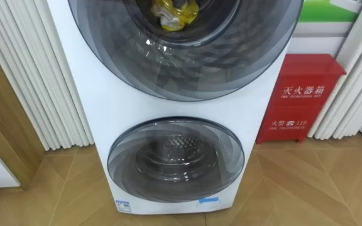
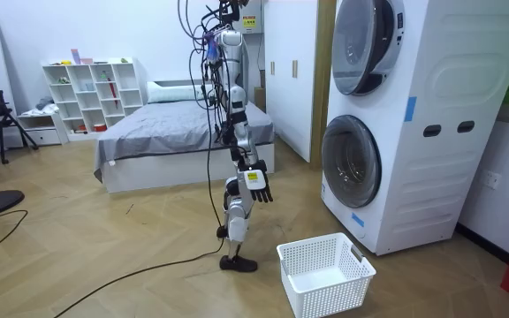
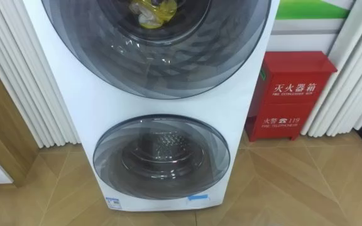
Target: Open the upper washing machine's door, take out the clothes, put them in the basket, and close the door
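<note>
Clothes are what you are after, and none have come out yet: the job is at its very start.

The washing machine [image 2: 431, 115] is a tall white stack with two round doors, and your robot stands on the wood floor a little short of it, facing its front. The upper door [image 1: 187, 63] looks shut, its dark glass covering the drum. The lower door [image 1: 176, 160] is shut too, and behind it you see bare metal and no fabric.

A white basket [image 2: 303, 296] sits on the floor between the robot and the machine, just off the machine's lower corner, with nothing in it that you can see. A red cabinet [image 1: 300, 94] stands against the wall beside the machine, on the robot's right; it plays no part here.

The right hand [image 2: 257, 184], judged by how the body faces, hangs in front of the hips with its fingers loose and pointing down, holding nothing.

The clothes [image 1: 175, 12] show as a small yellow bundle inside the upper drum, behind the glass.

As it looks, everything is left for you: close the gap, open the upper door, reach in, take the bundle and bring it out, probably to the basket.
</note>
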You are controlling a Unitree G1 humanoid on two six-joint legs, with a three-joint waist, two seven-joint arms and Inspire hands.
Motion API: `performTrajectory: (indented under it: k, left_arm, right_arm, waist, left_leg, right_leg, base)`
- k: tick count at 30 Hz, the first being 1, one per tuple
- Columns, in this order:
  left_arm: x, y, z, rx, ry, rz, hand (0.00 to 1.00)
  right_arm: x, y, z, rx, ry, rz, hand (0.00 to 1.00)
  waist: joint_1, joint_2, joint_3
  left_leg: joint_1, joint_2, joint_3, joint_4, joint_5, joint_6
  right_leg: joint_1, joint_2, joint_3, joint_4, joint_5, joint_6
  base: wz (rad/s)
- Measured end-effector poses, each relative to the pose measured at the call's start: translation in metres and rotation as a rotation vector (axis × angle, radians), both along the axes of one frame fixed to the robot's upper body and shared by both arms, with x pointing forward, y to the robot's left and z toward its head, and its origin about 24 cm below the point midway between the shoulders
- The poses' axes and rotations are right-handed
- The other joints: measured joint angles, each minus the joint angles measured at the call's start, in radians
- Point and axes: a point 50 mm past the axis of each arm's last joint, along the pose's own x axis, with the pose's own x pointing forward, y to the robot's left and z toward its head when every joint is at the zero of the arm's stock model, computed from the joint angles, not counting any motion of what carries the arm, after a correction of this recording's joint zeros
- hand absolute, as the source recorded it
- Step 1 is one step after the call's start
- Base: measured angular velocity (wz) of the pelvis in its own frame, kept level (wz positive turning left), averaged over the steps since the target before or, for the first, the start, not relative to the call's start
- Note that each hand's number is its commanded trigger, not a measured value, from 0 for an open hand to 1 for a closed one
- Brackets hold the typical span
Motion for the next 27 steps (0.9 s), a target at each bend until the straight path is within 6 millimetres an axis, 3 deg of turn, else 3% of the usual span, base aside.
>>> performTrajectory:
  k: [22,24,27]
  left_arm:
    - [0.001,0.002,-0.001,-0.060,0.013,-0.015,0.00]
    - [0.003,0.002,-0.001,-0.072,0.006,-0.016,0.00]
    - [0.007,0.005,0.000,-0.079,0.000,-0.036,0.00]
  right_arm:
    - [0.004,-0.002,0.001,0.009,-0.018,-0.023,0.00]
    - [0.011,-0.004,0.002,0.000,-0.043,-0.039,0.00]
    - [0.053,-0.012,0.014,-0.035,-0.188,-0.071,0.00]
  waist:
    - [-0.007,0.009,0.0002]
    - [-0.008,0.005,-0.0008]
    - [-0.014,0.004,0.0035]
  left_leg:
    - [0.001,0.000,0.000,0.002,0.000,0.000]
    - [0.001,0.000,0.000,0.006,0.000,0.000]
    - [0.000,0.000,0.000,0.013,0.000,0.000]
  right_leg:
    - [0.002,0.000,0.000,0.000,0.000,0.000]
    - [0.002,-0.001,0.000,0.001,0.000,0.000]
    - [0.003,-0.002,0.002,0.004,0.000,0.000]
  base:
    - [0.00]
    - [0.00]
    - [0.00]
